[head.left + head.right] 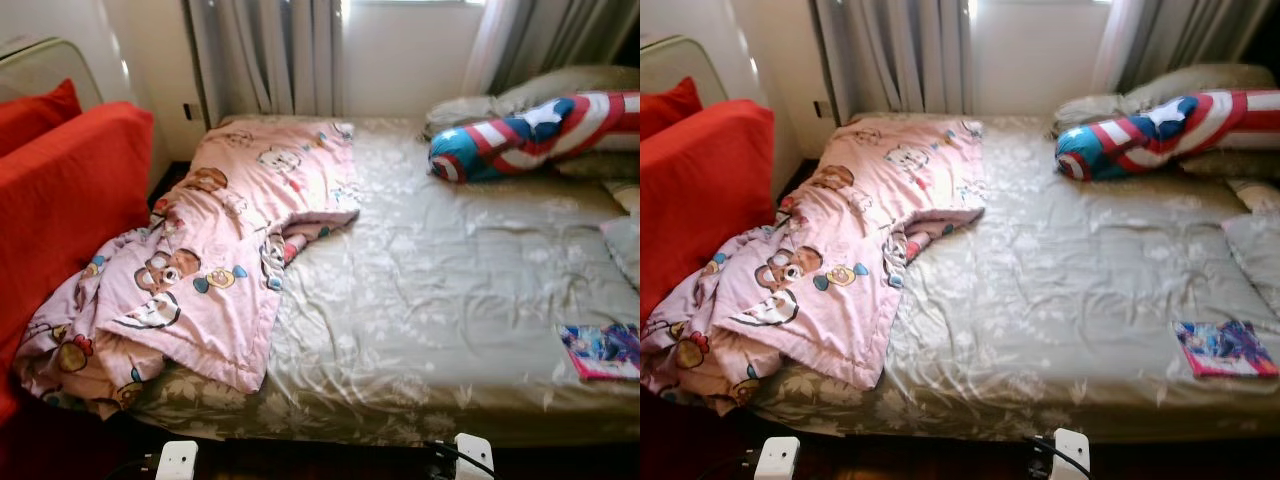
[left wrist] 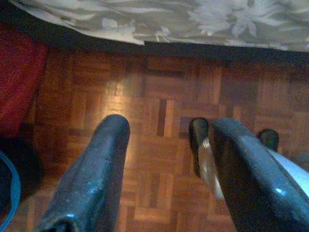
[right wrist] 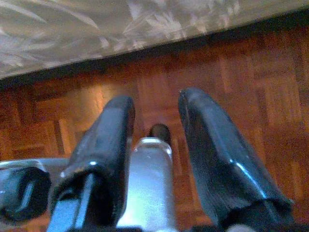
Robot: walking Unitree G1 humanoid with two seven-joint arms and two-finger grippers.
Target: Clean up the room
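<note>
A crumpled pink cartoon-print blanket lies over the left part of the bed and hangs off its front-left corner. A red, white and blue shield-patterned bolster rests at the bed's far right, against grey pillows. A colourful book sits near the front right edge. Both arms hang low beside the bed. My left gripper and my right gripper are open over the wooden floor, nothing between the fingers.
The bed's grey floral sheet is rumpled. A red sofa with a red cushion stands close on the left. Curtains hang behind the bed. Parquet floor runs along the bed's front edge.
</note>
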